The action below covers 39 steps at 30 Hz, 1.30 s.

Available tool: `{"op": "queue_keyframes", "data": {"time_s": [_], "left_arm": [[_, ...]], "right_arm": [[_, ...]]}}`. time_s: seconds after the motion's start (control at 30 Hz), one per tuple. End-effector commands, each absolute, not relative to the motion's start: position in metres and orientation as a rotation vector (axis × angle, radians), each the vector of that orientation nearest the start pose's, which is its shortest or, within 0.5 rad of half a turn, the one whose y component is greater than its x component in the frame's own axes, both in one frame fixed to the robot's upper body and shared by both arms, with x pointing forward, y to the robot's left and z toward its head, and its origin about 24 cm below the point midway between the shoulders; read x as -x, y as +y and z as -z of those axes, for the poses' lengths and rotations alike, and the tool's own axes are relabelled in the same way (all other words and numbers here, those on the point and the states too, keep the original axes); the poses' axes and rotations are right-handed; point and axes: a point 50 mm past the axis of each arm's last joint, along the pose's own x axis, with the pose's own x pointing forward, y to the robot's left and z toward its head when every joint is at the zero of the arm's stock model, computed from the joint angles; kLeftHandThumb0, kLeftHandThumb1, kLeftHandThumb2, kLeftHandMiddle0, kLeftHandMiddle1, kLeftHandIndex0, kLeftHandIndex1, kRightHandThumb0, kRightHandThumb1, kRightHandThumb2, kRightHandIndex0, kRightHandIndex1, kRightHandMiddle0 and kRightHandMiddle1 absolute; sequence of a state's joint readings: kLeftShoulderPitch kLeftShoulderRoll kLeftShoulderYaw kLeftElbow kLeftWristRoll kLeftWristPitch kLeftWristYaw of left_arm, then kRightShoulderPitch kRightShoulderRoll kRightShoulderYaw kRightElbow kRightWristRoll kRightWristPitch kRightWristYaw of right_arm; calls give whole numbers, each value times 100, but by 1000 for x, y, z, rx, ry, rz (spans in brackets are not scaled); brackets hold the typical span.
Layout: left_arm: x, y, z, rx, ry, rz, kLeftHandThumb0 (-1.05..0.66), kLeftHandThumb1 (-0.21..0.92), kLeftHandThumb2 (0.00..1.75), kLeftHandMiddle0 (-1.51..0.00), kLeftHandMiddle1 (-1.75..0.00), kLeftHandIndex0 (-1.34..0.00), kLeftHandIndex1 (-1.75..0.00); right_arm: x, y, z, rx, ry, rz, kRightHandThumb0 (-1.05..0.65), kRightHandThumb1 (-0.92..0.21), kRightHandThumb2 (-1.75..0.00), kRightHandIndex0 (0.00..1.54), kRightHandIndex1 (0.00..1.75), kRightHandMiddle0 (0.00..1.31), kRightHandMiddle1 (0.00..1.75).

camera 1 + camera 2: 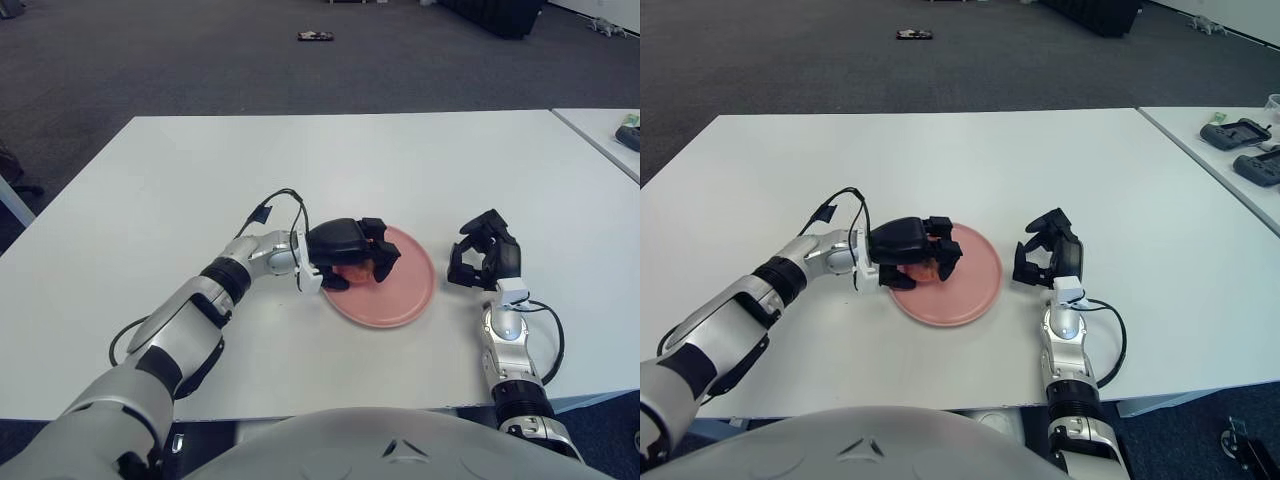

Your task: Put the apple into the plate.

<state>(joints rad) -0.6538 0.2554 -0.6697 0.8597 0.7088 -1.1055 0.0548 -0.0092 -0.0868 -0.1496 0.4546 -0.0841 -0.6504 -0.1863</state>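
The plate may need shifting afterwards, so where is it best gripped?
By its bare right rim, coming from the right with the right hand: the pink plate lies flat, and the left hand holding the apple covers its left edge.

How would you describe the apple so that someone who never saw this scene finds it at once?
Start from the white table and find the round pink plate near its front edge. Over the plate's left part, the left hand is closed around the apple. It is the only small reddish-orange thing there, peeking out between black fingers; the right hand shows to the plate's right, holding nothing.
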Motion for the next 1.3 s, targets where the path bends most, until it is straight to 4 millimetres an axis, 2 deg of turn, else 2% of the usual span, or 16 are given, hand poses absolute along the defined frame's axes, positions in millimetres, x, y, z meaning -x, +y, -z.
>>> {"op": "queue_keyframes", "data": {"time_s": [0.0, 0.03, 0.07, 0.2, 0.23, 0.27, 0.33, 0.47, 0.57, 0.77, 1.1, 1.27], "left_arm": [[-257, 45, -25, -911, -706, 1295, -41, 48, 104, -15, -138, -20, -157], [-257, 45, -25, -904, -703, 1293, -52, 47, 103, -10, -116, -12, -142], [-258, 46, -26, -899, -697, 1292, -59, 46, 103, -6, -100, -8, -133], [-258, 49, -25, -882, -660, 1280, -69, 46, 100, -2, -61, -2, -107], [-258, 50, -24, -877, -647, 1275, -75, 51, 93, -1, -39, -1, -82], [-258, 51, -23, -871, -635, 1266, -79, 55, 87, -1, -25, -1, -66], [-258, 52, -22, -864, -618, 1252, -85, 64, 73, 0, -13, 0, -42], [-258, 52, -21, -856, -597, 1236, -95, 81, 46, 0, -3, 0, -10], [-259, 52, -21, -863, -597, 1231, -99, 87, 36, 0, -1, 0, -3], [-260, 52, -22, -881, -614, 1216, -104, 91, 26, 0, 0, 0, 0], [-264, 54, -28, -868, -624, 1182, -105, 92, 24, 0, 0, 0, 0], [-274, 59, -42, -849, -638, 1128, -105, 91, 23, 0, 0, 0, 0]], "right_arm": [[-223, -204, 6, 150, -156, 284, -1, -21, -145, 69, 171, 47, 175], [-223, -204, 6, 153, -150, 286, -1, -22, -144, 69, 172, 46, 175], [-223, -204, 6, 156, -144, 287, -1, -22, -144, 68, 172, 46, 175], [-223, -205, 8, 169, -120, 288, -1, -23, -143, 68, 173, 45, 175], [-223, -206, 8, 172, -113, 288, -1, -23, -144, 68, 174, 45, 175], [-223, -206, 8, 175, -107, 288, -1, -23, -144, 68, 174, 45, 175], [-223, -206, 9, 175, -102, 289, -1, -21, -146, 69, 174, 46, 175], [-223, -206, 9, 174, -98, 288, -1, -13, -155, 75, 175, 52, 175], [-223, -206, 10, 172, -98, 287, -1, -10, -158, 77, 175, 54, 174], [-222, -207, 10, 168, -97, 290, -1, -9, -159, 78, 175, 55, 174], [-222, -207, 11, 174, -91, 285, -1, -12, -156, 75, 175, 53, 175], [-222, -208, 11, 174, -91, 285, -1, -14, -153, 73, 175, 51, 175]]}}
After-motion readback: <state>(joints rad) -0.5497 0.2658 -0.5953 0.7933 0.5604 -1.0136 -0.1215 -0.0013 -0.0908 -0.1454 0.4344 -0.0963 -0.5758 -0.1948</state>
